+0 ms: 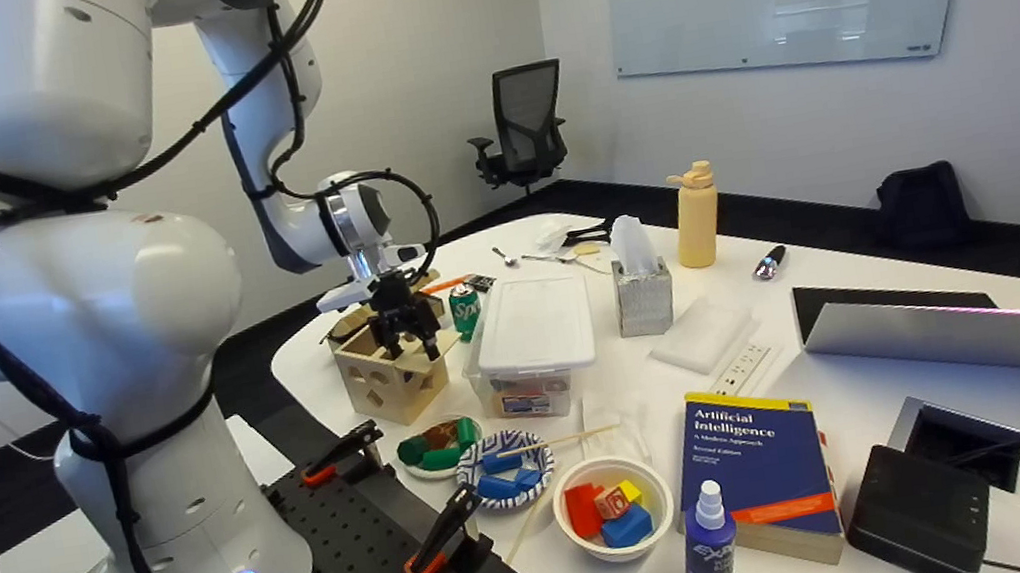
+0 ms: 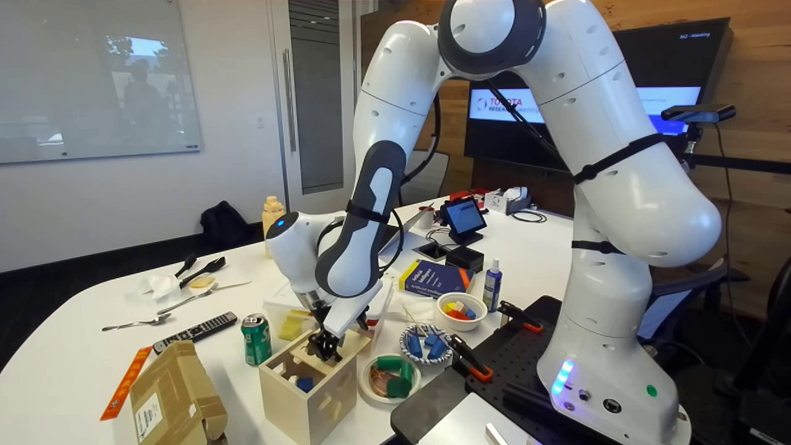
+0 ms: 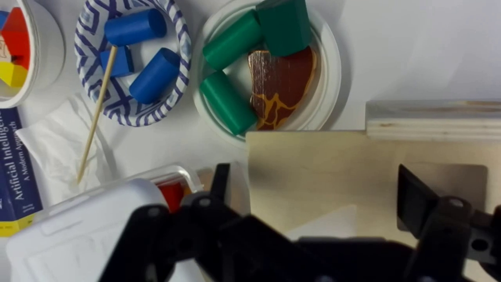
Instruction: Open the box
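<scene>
The light-tan wooden box [image 1: 399, 399] has dark shaped holes in its sides and also shows in an exterior view [image 2: 298, 411]. Its top is partly uncovered, with blue and pale pieces visible inside. Its wooden lid [image 3: 313, 156] is slid toward the white tub and overhangs the box; it also shows in an exterior view [image 2: 358, 341]. My gripper [image 3: 312, 176] points down over the lid, fingers wide apart. One finger is beyond the lid's outer edge, the other over its square hole; whether it reaches into the hole is unclear. The gripper also shows in both exterior views [image 1: 413, 347] [image 2: 327, 355].
The white tub [image 1: 531, 324] stands close beside the box. A green can [image 2: 256, 340] and an open cardboard carton [image 2: 173, 395] are near it. A plate with green blocks [image 3: 330, 78], a patterned bowl [image 3: 86, 47] and a white bowl [image 1: 620, 548] stand by the robot's base.
</scene>
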`<state>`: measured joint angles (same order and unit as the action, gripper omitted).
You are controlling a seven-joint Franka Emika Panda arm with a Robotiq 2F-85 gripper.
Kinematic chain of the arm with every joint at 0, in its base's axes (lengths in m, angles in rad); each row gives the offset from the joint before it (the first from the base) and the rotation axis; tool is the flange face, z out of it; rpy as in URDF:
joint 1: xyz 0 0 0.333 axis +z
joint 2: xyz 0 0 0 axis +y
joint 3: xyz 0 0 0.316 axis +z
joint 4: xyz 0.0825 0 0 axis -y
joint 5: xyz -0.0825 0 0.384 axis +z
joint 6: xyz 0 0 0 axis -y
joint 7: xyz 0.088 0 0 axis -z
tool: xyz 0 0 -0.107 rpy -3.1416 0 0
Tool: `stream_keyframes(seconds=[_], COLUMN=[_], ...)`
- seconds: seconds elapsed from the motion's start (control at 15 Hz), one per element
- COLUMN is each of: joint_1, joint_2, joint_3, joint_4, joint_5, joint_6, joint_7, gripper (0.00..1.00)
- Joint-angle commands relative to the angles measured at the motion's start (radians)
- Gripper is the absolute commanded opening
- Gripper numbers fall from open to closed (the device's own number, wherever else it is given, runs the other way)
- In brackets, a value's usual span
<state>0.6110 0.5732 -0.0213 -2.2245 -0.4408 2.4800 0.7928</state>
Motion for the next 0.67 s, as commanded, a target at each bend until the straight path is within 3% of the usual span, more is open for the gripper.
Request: stream_keyframes(seconds=[0.0,0.6], joint_1=[-0.019,-0.098], joint_2=[-0.027,-0.116], joint_3=[0.017,0.077], joint_4=[-0.024,-0.064], joint_5=[0.013,0.071], joint_6=[0.011,0.026], joint_7=[-0.002,-0.065], gripper=[1.0,1.0])
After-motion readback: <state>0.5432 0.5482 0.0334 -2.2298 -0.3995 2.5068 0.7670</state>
